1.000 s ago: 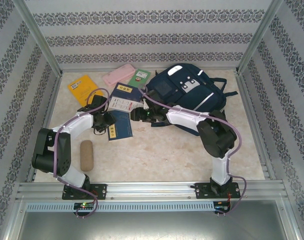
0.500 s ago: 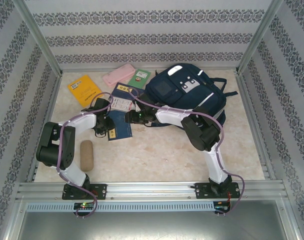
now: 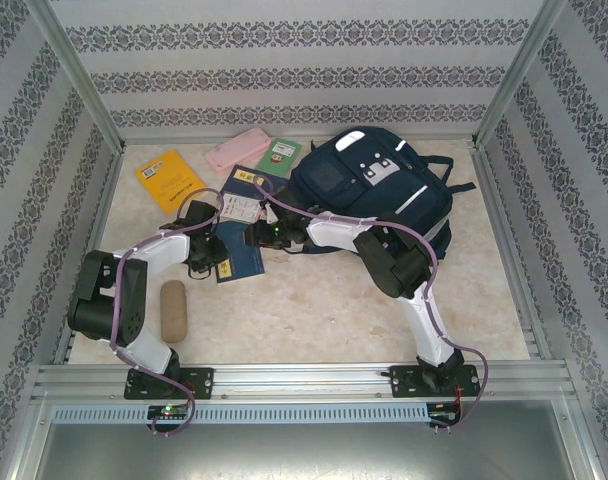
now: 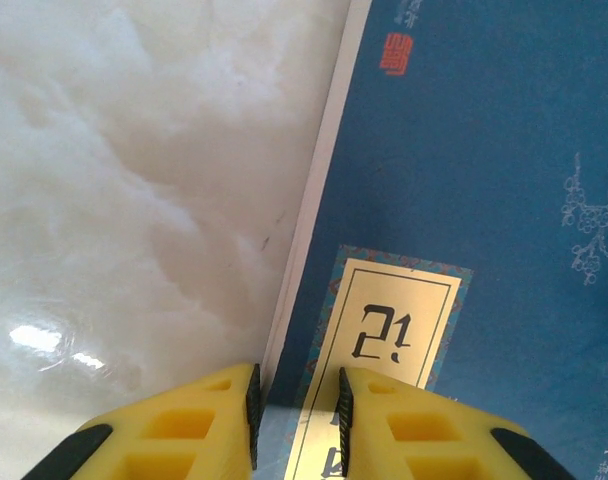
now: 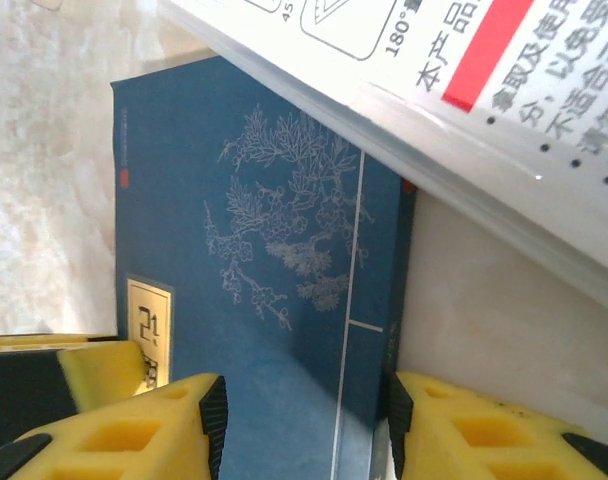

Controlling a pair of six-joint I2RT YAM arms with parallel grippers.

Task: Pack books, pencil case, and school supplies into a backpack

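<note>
1. From above: one navy book [image 3: 242, 258] flat on the table [image 3: 314, 310], right between the left gripper [image 3: 214, 265] and the right gripper [image 3: 254, 238], long axis running away from the arm bases. Just beyond both grippers, one white packet [image 3: 239, 207] with red markings, then a second navy book [image 3: 254, 178]. Farther beyond the left gripper, one yellow-orange book [image 3: 166, 178], one pink pencil case [image 3: 236, 151], one green book [image 3: 280, 154]. Behind the left gripper, one tan piece [image 3: 172, 310]. On the right gripper's outer side, one backpack [image 3: 374, 185], navy with white stripes. Four books counted in all.

2. At the left wrist: navy cover stretching straight ahead of the fingers, tilted slightly right, red seal [image 4: 396, 52] at the far end, gold label [image 4: 384, 330] at the pads. Jaws close together across the book's pale long edge; cannot tell whether pinching it.

3. At the right wrist: same book lengthwise ahead of the fingers, white blossom drawing on blue, label beside the left pad. Jaws wide apart over the cover, clamping nothing. White packet's edge crossing the book's far corner.
</note>
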